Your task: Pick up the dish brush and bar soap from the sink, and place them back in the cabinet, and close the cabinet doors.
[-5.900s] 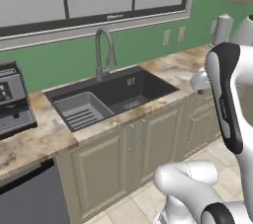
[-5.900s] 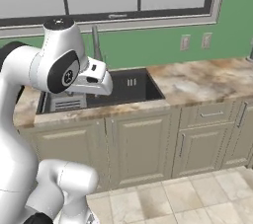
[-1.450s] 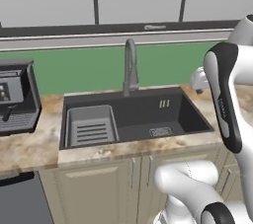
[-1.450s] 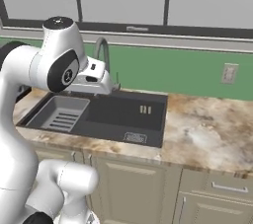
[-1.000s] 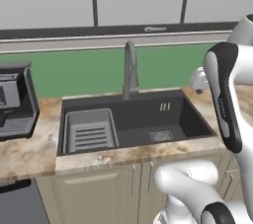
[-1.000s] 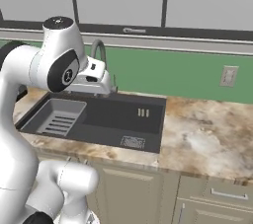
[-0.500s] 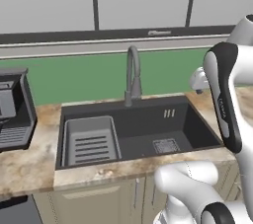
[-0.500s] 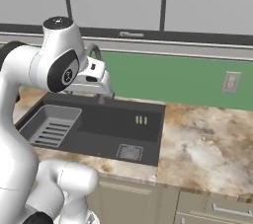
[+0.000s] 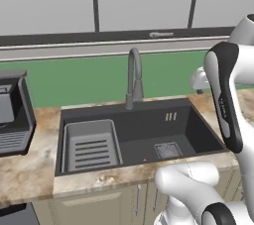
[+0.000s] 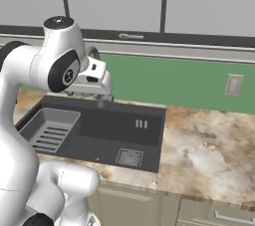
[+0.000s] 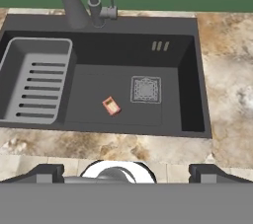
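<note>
Green wall and speckled stone counter (image 9: 30, 179) frame the left base view, where we count one sink (image 9: 201, 132) sunk into the counter, one curved faucet (image 9: 133, 78) at its back edge, one ribbed tray (image 9: 92, 144) filling its left end, and one square drain grate (image 9: 167, 149) right of the middle. A tiny reddish speck near the front edge of the basin floor is, we judge, the bar soap (image 9: 144, 160). One coffee machine (image 9: 12, 115) stands at the counter's left end.

From the right base view, the arm reaches over the basin's back edge, and the gripper (image 10: 101, 100) hangs beside the faucet, well above the basin floor. We take that height as a way to look over the whole sink before going down. One wall outlet (image 10: 232, 85) sits on the green wall.

Looking down along the hand, we see the two finger tips standing far apart at the bottom, so the pincer is wide and holds nothing. The soap lies flat on the bare basin floor, between tray and grate, apart from both. That leaves room on either side for the fingers. We count one bar there.
</note>
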{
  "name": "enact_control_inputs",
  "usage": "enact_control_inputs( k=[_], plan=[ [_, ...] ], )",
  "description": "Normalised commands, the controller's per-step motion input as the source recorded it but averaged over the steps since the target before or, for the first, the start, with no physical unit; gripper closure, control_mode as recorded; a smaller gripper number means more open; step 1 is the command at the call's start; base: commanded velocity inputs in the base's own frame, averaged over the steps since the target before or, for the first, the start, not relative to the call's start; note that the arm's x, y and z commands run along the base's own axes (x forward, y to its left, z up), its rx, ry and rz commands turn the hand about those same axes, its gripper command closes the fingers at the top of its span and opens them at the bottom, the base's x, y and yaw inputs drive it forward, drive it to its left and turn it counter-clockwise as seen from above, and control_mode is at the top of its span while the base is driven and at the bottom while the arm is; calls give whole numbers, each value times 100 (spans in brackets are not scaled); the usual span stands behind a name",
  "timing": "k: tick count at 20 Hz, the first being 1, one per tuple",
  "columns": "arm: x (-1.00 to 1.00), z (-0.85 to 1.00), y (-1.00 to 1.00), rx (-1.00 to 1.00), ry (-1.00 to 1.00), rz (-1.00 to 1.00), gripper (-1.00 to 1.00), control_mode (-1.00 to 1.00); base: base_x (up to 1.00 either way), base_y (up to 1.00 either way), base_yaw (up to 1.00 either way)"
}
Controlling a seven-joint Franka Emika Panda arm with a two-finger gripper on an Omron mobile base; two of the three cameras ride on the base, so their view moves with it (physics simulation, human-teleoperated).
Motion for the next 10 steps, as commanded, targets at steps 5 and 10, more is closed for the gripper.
enact_control_inputs(
  k=[5, 10],
  plan=[
    [0, 0, 0, 0, 0, 0, -100, 100, 12, 0, -5],
    [0, 0, 0, 0, 0, 0, -100, 100, 13, 0, -6]
  ],
)
